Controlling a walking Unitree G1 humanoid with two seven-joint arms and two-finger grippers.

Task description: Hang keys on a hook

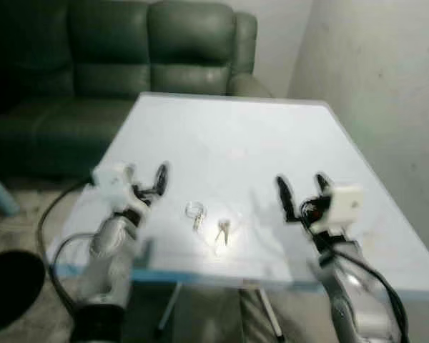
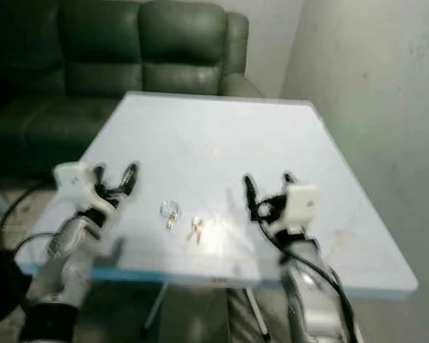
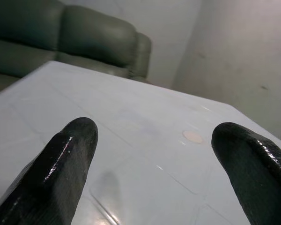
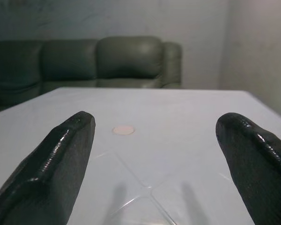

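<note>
2 pincers, left pincer, right pincer, both spread | at least 3 keys | 1 ring | 1 table

A home living room: a dark green sofa behind a pale blue desk, beside plain walls.

I can read no text, label, brand, number or sign in any of my views. The table top is bare of print, the wall carries only stains, and the white housings on my wrists are too blurred to show any marking. The keys are too small for me to make out any stamp.
</note>
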